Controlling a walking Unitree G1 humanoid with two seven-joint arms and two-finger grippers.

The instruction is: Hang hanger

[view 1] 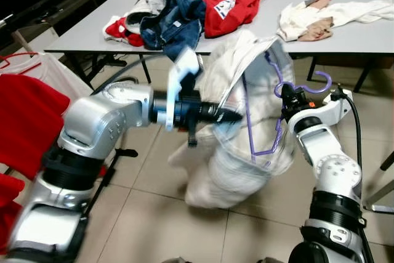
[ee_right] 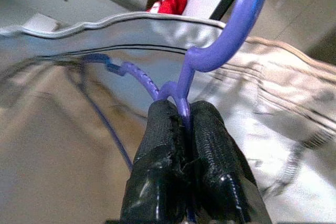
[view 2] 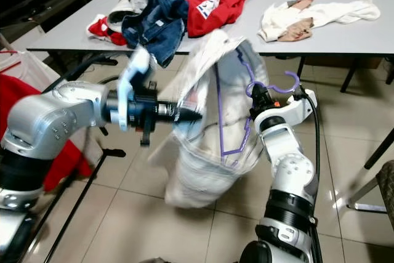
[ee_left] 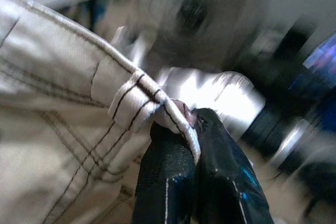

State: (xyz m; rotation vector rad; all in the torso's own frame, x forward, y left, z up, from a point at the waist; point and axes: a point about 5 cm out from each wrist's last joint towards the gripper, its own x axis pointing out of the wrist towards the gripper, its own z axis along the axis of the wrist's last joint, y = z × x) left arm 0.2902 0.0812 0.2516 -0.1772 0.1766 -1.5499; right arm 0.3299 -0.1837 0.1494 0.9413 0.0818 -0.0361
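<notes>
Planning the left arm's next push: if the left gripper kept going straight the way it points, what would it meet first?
The left gripper, shut on the white garment, points toward the robot's right. Beyond the cloth, probably the purple hanger, then the right gripper; depth is unclear.

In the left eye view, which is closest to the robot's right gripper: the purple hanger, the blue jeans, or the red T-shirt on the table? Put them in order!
From the right gripper:
1. Purple hanger, pinched in its fingers.
2. Blue jeans, on the table, toward the robot's left.
3. Red T-shirt, on the table; too close to the jeans to rank firmly.

Silver jointed arms, black cabling, black-fingered left tool [view 1: 237, 116] and right tool [ee_right: 181, 121].
</notes>
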